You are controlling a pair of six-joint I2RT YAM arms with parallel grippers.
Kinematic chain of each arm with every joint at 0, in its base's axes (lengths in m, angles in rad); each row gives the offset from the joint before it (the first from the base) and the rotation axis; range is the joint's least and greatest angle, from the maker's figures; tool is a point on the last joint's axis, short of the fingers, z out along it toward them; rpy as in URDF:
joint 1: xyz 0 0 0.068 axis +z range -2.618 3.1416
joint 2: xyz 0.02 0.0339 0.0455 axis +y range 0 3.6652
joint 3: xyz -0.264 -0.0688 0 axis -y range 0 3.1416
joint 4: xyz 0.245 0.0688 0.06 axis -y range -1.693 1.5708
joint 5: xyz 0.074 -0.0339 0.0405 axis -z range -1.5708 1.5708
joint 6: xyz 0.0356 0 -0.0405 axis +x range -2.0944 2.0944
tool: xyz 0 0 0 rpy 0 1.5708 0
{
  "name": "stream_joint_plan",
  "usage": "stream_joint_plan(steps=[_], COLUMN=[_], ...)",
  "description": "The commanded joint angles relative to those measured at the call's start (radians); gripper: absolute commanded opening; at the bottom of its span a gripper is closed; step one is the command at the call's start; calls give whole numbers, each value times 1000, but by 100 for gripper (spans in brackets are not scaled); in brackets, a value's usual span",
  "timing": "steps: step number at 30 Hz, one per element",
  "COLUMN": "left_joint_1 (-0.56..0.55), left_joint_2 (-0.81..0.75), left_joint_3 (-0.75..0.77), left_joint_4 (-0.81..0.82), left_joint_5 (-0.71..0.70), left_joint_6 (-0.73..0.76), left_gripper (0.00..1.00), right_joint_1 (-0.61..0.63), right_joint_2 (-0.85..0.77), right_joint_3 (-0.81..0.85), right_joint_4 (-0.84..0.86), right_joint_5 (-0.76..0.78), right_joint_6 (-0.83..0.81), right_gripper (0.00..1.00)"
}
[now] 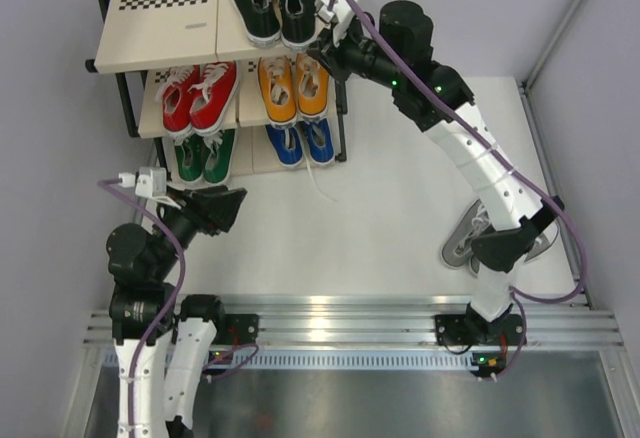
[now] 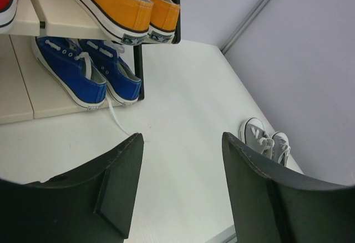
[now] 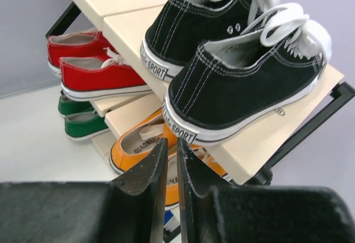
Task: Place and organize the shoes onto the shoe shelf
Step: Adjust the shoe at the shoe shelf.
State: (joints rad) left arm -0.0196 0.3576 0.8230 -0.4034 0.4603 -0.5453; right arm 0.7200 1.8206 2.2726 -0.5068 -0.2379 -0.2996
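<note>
The shoe shelf (image 1: 160,20) stands at the back left. A black pair (image 1: 268,0) sits on its top board, red (image 1: 200,93) and orange (image 1: 293,86) pairs on the middle one, and green (image 1: 205,155) and blue (image 1: 300,141) pairs at the bottom. The grey pair (image 1: 462,241) lies on the table at the right, partly behind my right arm. My right gripper (image 3: 172,140) hovers just behind the heel of the near black shoe (image 3: 238,82), shut and empty. My left gripper (image 2: 182,137) stands open and empty above the table, in front of the green shoes (image 2: 83,74).
The left half of the top board (image 1: 160,3) is bare. A loose white lace (image 2: 119,122) trails from the blue pair onto the table. Grey walls close in at both sides. A metal rail (image 1: 340,316) runs along the near edge.
</note>
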Motion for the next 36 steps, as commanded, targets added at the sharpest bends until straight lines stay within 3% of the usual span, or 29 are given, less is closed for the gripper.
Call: stream_joint_plan(steps=[1, 22, 30, 33, 36], left_joint_1=[0, 0, 0, 0, 0], left_joint_2=[-51, -92, -103, -112, -124], left_joint_3=[-19, -24, -44, -62, -96], left_joint_4=[-29, -75, -78, -81, -83], left_joint_5=[6, 3, 12, 9, 17], left_joint_6=[-4, -12, -18, -18, -25], left_gripper=[64, 66, 68, 72, 75], right_joint_1=[22, 30, 49, 41, -13], right_joint_2=[29, 100, -70, -191, -351], right_joint_3=[62, 105, 67, -27, -297], right_joint_4=[70, 134, -30, -119, -171], right_joint_5=[37, 78, -4, -24, -107], right_joint_6=[-6, -13, -113, -182, -268], right_gripper=[12, 12, 29, 36, 44])
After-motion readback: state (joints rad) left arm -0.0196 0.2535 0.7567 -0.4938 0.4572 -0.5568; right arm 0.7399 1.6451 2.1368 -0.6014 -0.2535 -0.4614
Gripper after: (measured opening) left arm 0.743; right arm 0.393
